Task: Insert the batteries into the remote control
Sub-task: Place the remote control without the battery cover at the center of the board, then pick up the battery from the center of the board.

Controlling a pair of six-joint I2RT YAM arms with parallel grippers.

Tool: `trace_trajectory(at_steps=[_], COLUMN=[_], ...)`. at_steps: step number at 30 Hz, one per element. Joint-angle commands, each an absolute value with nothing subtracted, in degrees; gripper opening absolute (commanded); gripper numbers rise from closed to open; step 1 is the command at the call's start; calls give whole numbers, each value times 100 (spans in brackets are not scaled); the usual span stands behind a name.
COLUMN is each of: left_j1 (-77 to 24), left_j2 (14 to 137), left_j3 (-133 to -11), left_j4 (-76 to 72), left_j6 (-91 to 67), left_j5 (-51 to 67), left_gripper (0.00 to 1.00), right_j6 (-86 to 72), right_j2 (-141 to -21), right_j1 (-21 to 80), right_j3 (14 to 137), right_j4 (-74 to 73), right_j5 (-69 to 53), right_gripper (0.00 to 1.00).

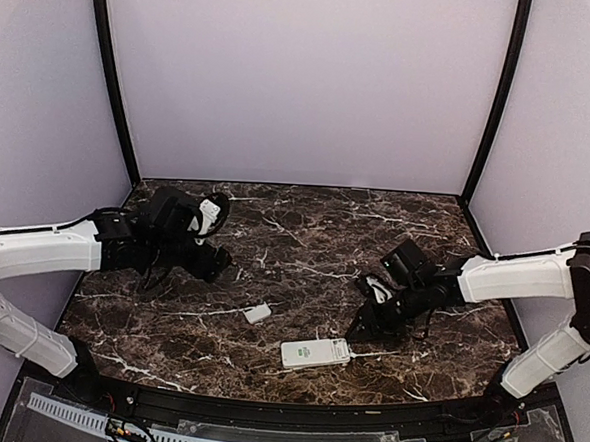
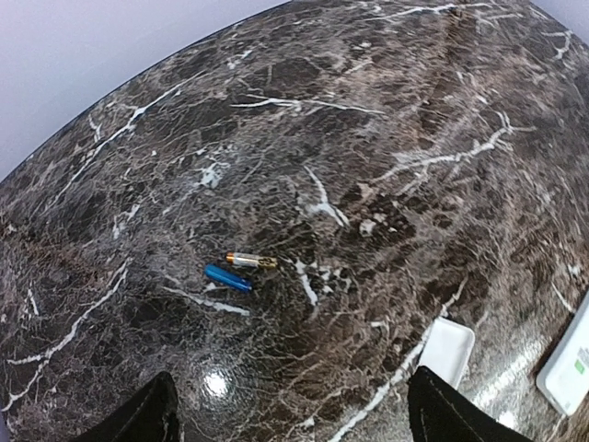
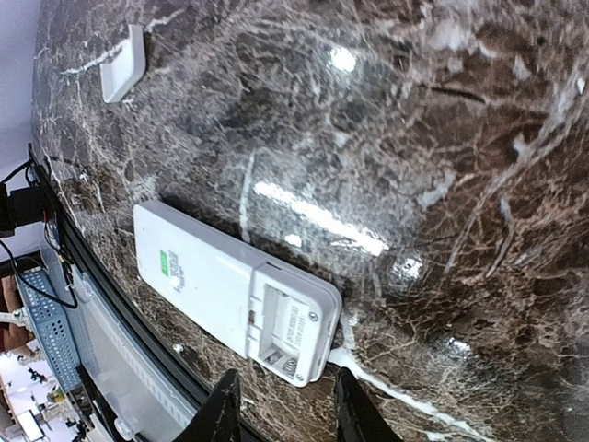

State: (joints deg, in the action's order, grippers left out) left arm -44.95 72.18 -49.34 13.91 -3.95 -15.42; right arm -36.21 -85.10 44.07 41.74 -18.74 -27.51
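Right now the slim white rectangular plastic remote control (image 3: pixel 212 276) lies back-up on the dark brown marble-pattern tabletop (image 3: pixel 414 138), lower left of centre in the R wrist view. Its battery bay (image 3: pixel 285 331) is uncovered, spring contacts showing. The right gripper (image 3: pixel 285 414) hangs at the bottom edge of that view, just past the bay end of the remote. Its black fingers (image 3: pixel 224 410) stand partly apart w/ nothing between them.

The two tiny cylinder batteries (image 2: pixel 227 277), one blue and one dark w/ a gold end, lie side by side left of centre in the L wrist view. The left gripper (image 2: pixel 294 424) is at the bottom edge below them, fingers spread wide and holding nothing.

The small loose white cover piece (image 2: pixel 448 350) sits lower right there, near the remote's corner at the right edge. In the top view the remote is bottom centre, w/ the cover just up-left of it.
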Motion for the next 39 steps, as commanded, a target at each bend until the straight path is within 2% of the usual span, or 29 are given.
trace_trajectory(at_steps=[1,7,9,15,19,31,39], left_j1=[-4133,-3583,-3387,-3292,-3210,-3138,-3042], left_j2=[7779,8848,9219,10229,10647,11152,11215], left_j3=[-5583,-6186,-6428,-7106,-7281,-7182,-6979], left_j4=[2121,2122,2251,2498,2480,2257,2221], left_j6=[-1539,-2289,-2445,-2297,-2385,-2452,-2492], left_j5=[-1613,-1491,-1599,-1796,-1615,-1534,-1456], left_gripper=[85,84,80,61,53,50,43], right_j6=[-3340,-3139,-3096,-3030,-3006,-3032,-3008], right_j2=[-8339,-8399,-8383,-8357,-8381,-8369,-8380], right_j1=[4377,4380,4378,4382,4379,4384,4381], right_j3=[4579,4710,4696,4629,4593,4494,4554], right_j4=[-2321,-2303,-2292,-2233,-2198,-2093,-2124], right_j5=[-2264,-2164,-2122,-2041,-2057,-2118,-2127], right_gripper=[32,31,31,31,30,29,29])
